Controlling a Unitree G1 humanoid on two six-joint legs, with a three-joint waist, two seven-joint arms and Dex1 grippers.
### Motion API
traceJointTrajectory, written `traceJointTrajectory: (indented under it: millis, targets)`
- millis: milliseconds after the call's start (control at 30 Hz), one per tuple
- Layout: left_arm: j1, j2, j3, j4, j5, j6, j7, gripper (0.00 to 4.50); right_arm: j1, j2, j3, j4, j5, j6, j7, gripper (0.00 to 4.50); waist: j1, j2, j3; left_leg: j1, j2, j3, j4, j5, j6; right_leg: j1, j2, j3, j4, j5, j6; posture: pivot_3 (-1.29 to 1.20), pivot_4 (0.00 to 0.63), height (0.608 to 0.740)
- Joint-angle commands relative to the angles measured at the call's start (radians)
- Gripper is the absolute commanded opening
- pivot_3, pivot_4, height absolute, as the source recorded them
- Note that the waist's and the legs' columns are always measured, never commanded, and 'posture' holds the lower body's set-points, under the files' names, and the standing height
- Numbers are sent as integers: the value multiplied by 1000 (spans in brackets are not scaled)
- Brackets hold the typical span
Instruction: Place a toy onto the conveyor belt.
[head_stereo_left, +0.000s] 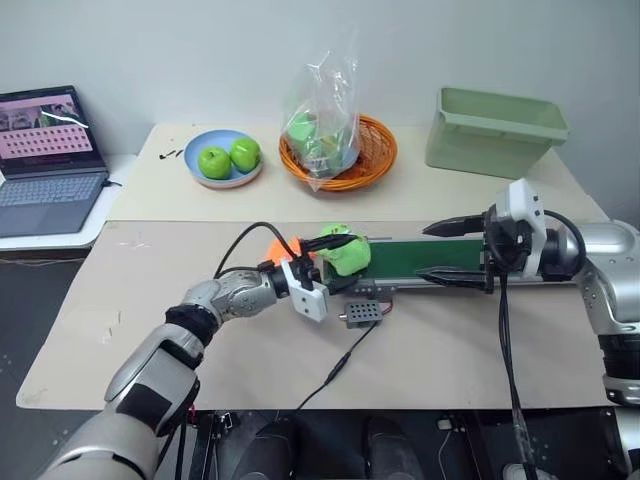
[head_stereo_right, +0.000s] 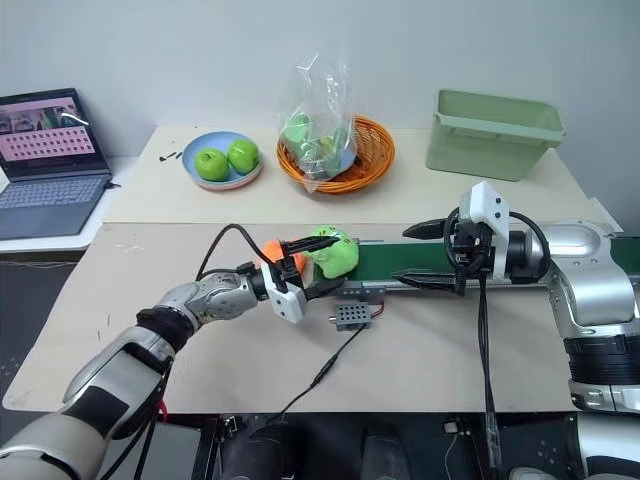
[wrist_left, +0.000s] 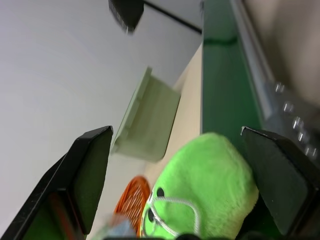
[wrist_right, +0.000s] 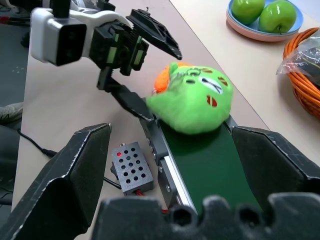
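My left gripper (head_stereo_right: 313, 267) points to the right with its two black fingers wide apart, one high and one low. My right gripper (head_stereo_right: 412, 252) points to the left, and its fingers are spread wide too. Both arms reach in toward the middle.

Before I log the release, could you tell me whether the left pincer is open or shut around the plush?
Open: the left pincer has its fingers spread either side of the lime-green plush toy, which rests on the dark green conveyor belt.
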Motion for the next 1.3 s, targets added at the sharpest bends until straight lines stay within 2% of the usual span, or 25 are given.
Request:
traceJointTrajectory:
  millis: [33, 333, 400, 467, 533, 667, 800, 933, 1300]
  targets:
    - [18, -27, 9, -99, -163, 2, -150, 4382, -14, -6, -27, -24, 7, -11, -13, 4500, 0, 0, 0, 0, 0, 0, 0, 0, 0, 0, 0, 0, 0, 0, 0, 0, 150, 740]
    - [25, -56, 68, -165, -328, 101, -344, 4382, 6, -10, -37, -38, 13, -11, -31, 4500, -6, 0, 0, 0, 0, 0, 1, 0, 0, 0, 0, 0, 0, 0, 0, 0, 150, 740]
    - [45, -57, 87, -211, -451, 183, -441, 4382, 6, -10, -36, -40, 14, -10, -32, 4500, -7, 0, 0, 0, 0, 0, 1, 0, 0, 0, 0, 0, 0, 0, 0, 0, 150, 740]
    - [98, -51, 101, -309, -655, 394, -628, 4382, 4, -10, -33, -39, 13, -11, -31, 4500, -10, 0, 0, 0, 0, 0, 1, 0, 1, 0, 0, 0, 0, 0, 0, 0, 150, 740]
    - [144, -29, 137, -408, -803, 599, -742, 4382, -2, -10, -30, -36, 13, -12, -28, 4500, -16, 0, 0, 0, 0, 0, 1, -1, 1, 0, 0, 0, 0, 0, 0, 0, 150, 740]
    - [210, 35, 256, -550, -995, 962, -824, 4382, -23, -5, -18, -16, 6, -22, -18, 4500, -29, 0, 0, 0, 1, 0, 2, -1, 2, 0, 1, 1, 2, 0, 0, 0, 150, 740]
    - [257, 101, 383, -636, -1113, 1216, -835, 4382, -69, 17, 8, 23, -10, -40, -6, 4500, -38, 0, 0, 2, 1, 0, 2, -1, 2, 0, 1, 2, 4, 0, 0, 0, 150, 740]
    - [299, 126, 425, -717, -1069, 1301, -798, 4382, -109, 42, 25, 52, -12, -52, 14, 4500, -41, 0, 0, 2, 2, 0, 2, -1, 1, 1, 1, 2, 3, 0, 0, 0, 150, 740]
    - [442, 135, 581, -1033, -1119, 1465, -693, 4382, -231, 129, 79, 193, -38, -99, 85, 4500, -29, 0, 0, 2, 3, 0, 2, 0, 1, 0, 1, 3, 3, 0, 0, 0, 150, 740]
